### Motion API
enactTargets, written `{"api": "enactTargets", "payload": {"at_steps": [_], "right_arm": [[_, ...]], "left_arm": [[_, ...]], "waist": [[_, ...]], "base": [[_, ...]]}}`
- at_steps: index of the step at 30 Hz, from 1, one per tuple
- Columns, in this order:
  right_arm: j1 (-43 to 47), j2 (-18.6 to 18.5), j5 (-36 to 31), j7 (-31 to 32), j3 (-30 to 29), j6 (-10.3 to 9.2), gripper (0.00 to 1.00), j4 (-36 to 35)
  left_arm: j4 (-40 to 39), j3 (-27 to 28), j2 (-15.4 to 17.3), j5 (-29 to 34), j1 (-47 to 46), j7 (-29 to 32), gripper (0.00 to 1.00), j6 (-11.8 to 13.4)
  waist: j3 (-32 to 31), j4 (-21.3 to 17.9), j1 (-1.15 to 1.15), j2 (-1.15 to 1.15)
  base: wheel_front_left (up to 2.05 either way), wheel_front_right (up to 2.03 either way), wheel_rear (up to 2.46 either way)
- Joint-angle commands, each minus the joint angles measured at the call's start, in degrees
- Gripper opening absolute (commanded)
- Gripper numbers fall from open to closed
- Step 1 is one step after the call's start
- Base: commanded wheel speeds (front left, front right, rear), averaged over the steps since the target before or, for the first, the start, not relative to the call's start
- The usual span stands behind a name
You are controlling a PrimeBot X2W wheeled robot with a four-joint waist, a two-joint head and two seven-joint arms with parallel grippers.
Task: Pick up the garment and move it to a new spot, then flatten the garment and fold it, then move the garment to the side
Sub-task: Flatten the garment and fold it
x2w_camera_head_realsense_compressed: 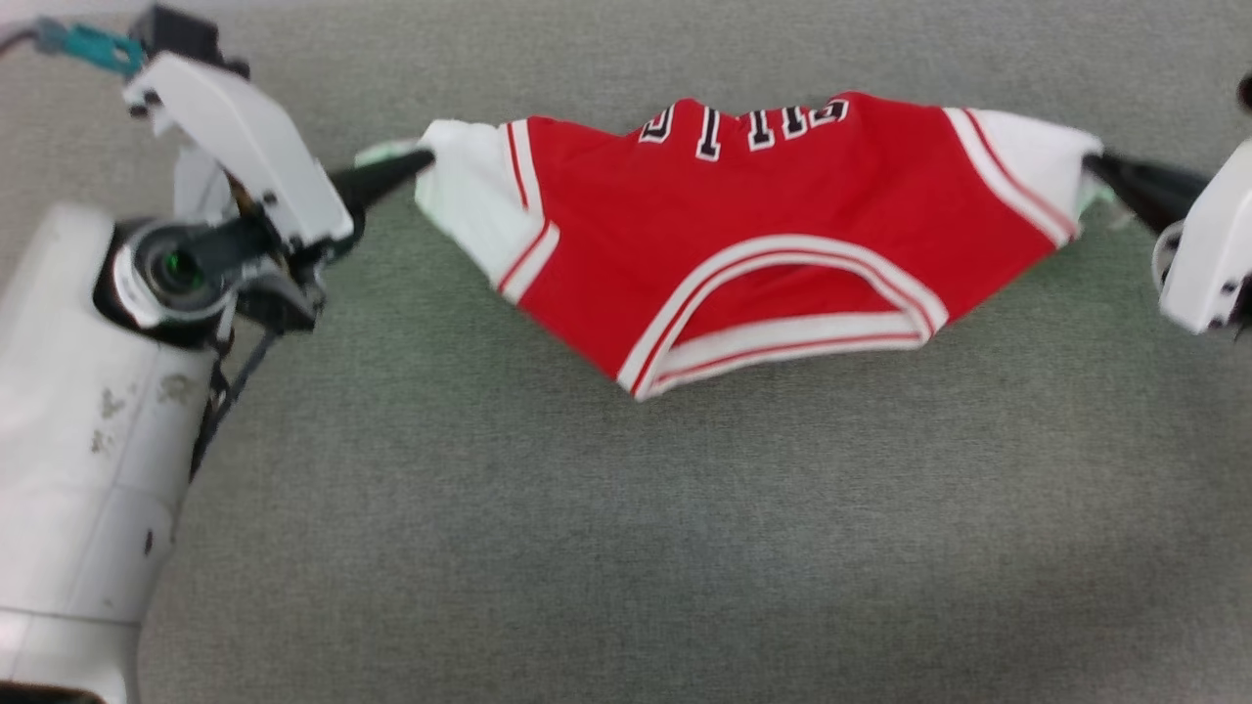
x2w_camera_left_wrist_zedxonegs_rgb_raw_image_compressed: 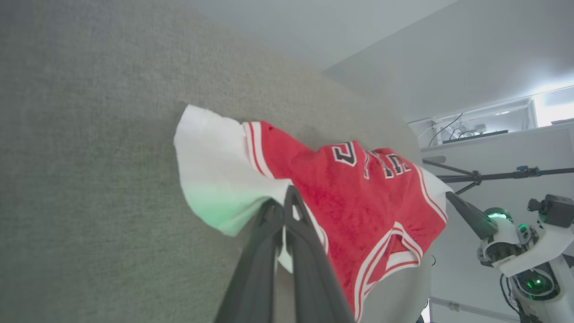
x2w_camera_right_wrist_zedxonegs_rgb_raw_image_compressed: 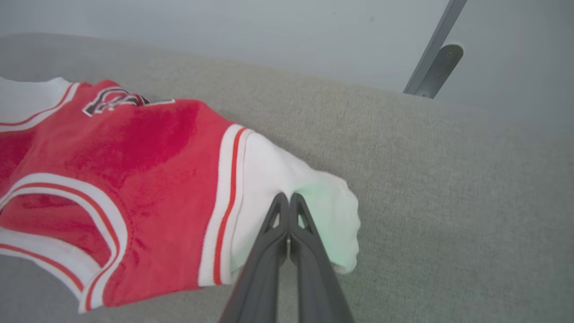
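Note:
The garment (x2w_camera_head_realsense_compressed: 743, 210), a red jersey with white sleeves, striped trim and black lettering, hangs stretched between my two grippers just above the grey surface. Its collar sags toward me and the lettering sits at the far edge. My left gripper (x2w_camera_head_realsense_compressed: 423, 159) is shut on the white left sleeve (x2w_camera_left_wrist_zedxonegs_rgb_raw_image_compressed: 215, 179). In the left wrist view the left gripper (x2w_camera_left_wrist_zedxonegs_rgb_raw_image_compressed: 287, 197) pinches that sleeve's edge. My right gripper (x2w_camera_head_realsense_compressed: 1094, 161) is shut on the white right sleeve (x2w_camera_right_wrist_zedxonegs_rgb_raw_image_compressed: 287, 179); the right wrist view has the closed fingertips of the right gripper (x2w_camera_right_wrist_zedxonegs_rgb_raw_image_compressed: 285, 199) biting into the cloth.
A grey fabric-covered table (x2w_camera_head_realsense_compressed: 626, 508) spreads wide in front of the garment. Beyond its far edge stand a metal stand leg (x2w_camera_right_wrist_zedxonegs_rgb_raw_image_compressed: 432, 49) and a tripod (x2w_camera_left_wrist_zedxonegs_rgb_raw_image_compressed: 480, 177). My right arm's pale wrist (x2w_camera_left_wrist_zedxonegs_rgb_raw_image_compressed: 515, 242) appears past the garment in the left wrist view.

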Motion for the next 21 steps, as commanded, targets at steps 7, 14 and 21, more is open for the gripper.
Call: {"api": "enactTargets", "payload": {"at_steps": [7, 14, 21], "right_arm": [[-9.17, 3.81, 0.2, -0.1, -5.84, -0.06, 0.0, 4.61], [-24.7, 11.93, -3.41, -4.9, -11.92, -0.06, 0.0, 14.73], [-43.91, 17.38, -10.15, -16.68, -18.54, -0.06, 0.0, 26.25]], "left_arm": [[2.91, 3.6, -3.29, 1.15, -7.56, -8.23, 0.0, 2.71], [12.53, 3.89, -6.15, 7.53, -22.38, -21.01, 0.0, 2.78], [20.41, 6.41, -7.81, 11.96, -40.28, -37.47, 0.0, -0.38]], "waist": [[2.12, 1.75, 0.0, 0.0], [6.84, 1.72, 0.0, 0.0], [9.9, 1.18, 0.0, 0.0]], "base": [[0.0, 0.0, 0.0], [0.0, 0.0, 0.0], [0.0, 0.0, 0.0]]}}
